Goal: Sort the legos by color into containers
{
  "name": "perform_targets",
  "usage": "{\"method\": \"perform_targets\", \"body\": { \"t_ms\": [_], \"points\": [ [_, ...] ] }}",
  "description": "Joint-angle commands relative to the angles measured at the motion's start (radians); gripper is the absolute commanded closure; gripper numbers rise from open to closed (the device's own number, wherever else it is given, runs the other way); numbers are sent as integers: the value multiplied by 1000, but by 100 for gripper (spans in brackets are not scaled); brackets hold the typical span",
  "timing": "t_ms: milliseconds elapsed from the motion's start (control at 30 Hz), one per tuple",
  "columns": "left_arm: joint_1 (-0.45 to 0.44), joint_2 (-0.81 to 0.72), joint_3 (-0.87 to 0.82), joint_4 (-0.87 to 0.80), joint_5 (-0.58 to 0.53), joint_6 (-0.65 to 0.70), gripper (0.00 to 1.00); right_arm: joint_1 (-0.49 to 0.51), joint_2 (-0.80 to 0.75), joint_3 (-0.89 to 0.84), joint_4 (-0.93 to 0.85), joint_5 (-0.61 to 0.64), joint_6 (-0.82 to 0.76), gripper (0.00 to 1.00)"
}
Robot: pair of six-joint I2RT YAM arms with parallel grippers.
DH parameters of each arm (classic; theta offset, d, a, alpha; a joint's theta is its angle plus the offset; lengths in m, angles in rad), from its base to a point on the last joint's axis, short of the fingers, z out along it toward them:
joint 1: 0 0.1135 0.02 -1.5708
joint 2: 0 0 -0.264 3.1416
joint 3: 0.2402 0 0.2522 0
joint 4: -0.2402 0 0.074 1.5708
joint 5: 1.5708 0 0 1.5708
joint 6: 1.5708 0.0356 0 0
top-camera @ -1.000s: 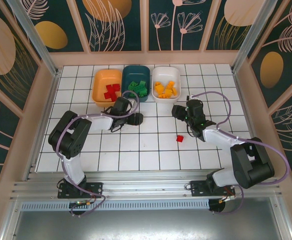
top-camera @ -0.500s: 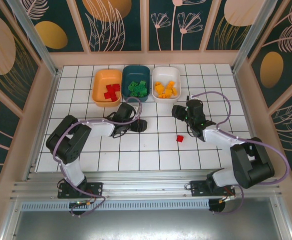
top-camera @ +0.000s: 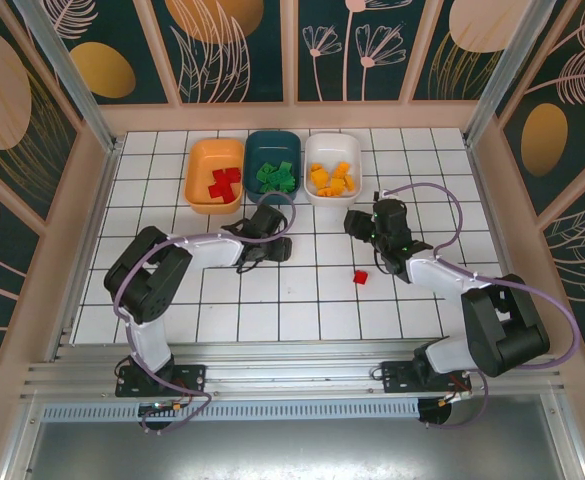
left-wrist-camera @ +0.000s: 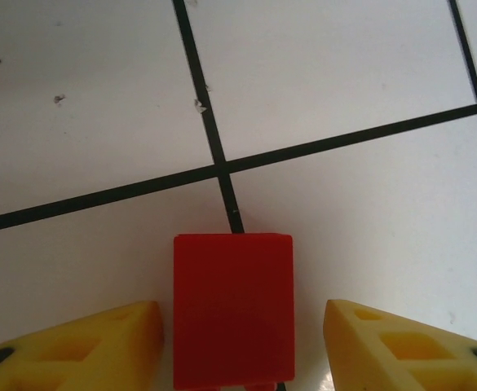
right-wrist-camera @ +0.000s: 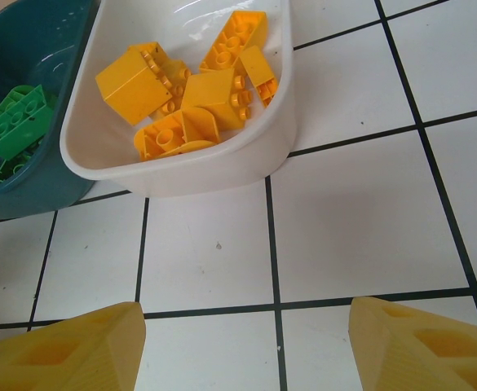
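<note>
The left gripper [top-camera: 272, 246], arm bent low, stands open astride a red brick [left-wrist-camera: 232, 305], not touching it; the right gripper [right-wrist-camera: 246, 330] gapes empty near the white tub [right-wrist-camera: 181, 175] edge.

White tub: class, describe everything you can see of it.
The white tub is a shallow, rounded-rectangular dish of glossy white plastic, standing upright on the tiled table. It holds a loose pile of orange-yellow bricks, studs facing different ways. The dark teal tub sits close beside it; whether they touch is unclear.
</note>
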Motion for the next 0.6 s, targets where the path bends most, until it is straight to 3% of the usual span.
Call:
{"method": "perform_targets", "body": {
  "t_ms": [0,233,567],
  "points": [
    [-16,76,31,-26,-52,-4,50,2,4,6,4,17,15,32],
    [-27,91,31,-32,-104,-3,65,3,7,4,8,13,18,32],
    [-33,-51,42,-47,-87,2,69,3,12,3,10,16,18,32]
  ]
}}
